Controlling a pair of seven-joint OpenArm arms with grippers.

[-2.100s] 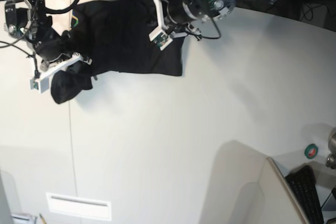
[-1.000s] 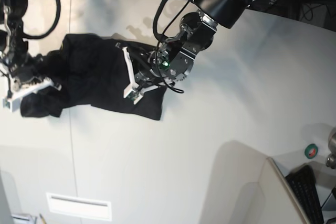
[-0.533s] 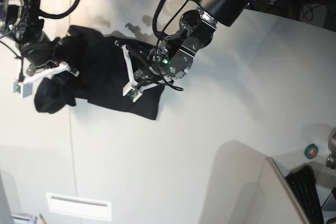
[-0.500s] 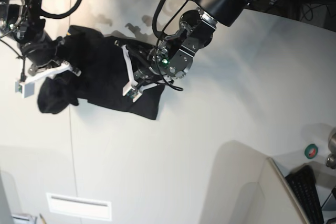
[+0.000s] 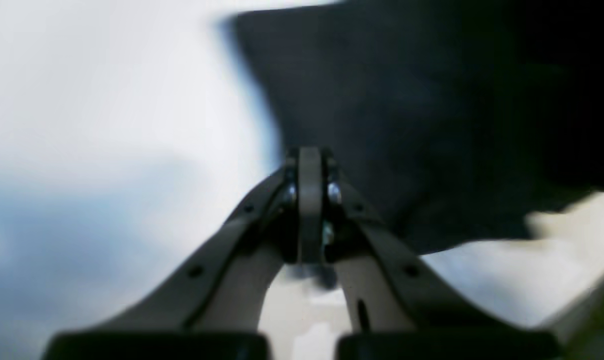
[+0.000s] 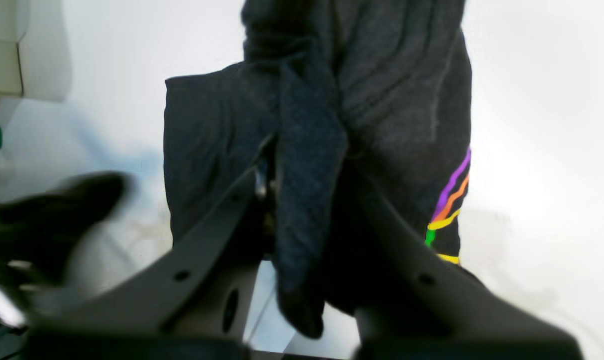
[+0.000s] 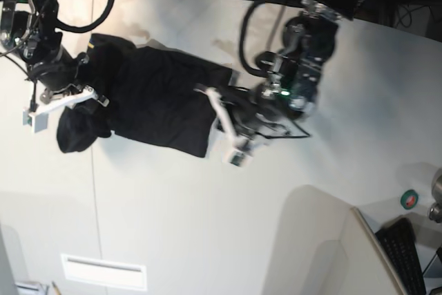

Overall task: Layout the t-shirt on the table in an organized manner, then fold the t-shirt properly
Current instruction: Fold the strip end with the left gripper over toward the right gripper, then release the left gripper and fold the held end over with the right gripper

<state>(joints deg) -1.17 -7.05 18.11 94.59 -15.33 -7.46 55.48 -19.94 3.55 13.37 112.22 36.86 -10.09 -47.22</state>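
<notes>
Black cloth, the t-shirt [image 7: 155, 105], lies on the table [image 7: 207, 226] near its far edge, spread out from the seam line [image 7: 94, 191] toward the middle of the table. Compared with half a second ago, the shirt body is stretched a little wider and its far edge looks straighter.

The left gripper [image 7: 231, 132] has moved. Before, it was over the shirt. Now it is over the side edge of the shirt. In the left wrist view the left gripper [image 5: 309, 165] has its jaws pressed together with nothing between them, and the dark cloth [image 5: 407, 115] is beyond the tips; this view is blurred.

The right gripper [image 7: 65, 98] is almost where it was, at the end of the shirt by the seam line. In the right wrist view the right gripper [image 6: 307, 200] is clamped on a fold of the shirt [image 6: 307, 165], and the cloth hangs down between the jaws. Coloured lines of the print [image 6: 449, 205] show on the shirt edge beside it.

A small green object [image 7: 409, 199] lies well apart from the shirt.
</notes>
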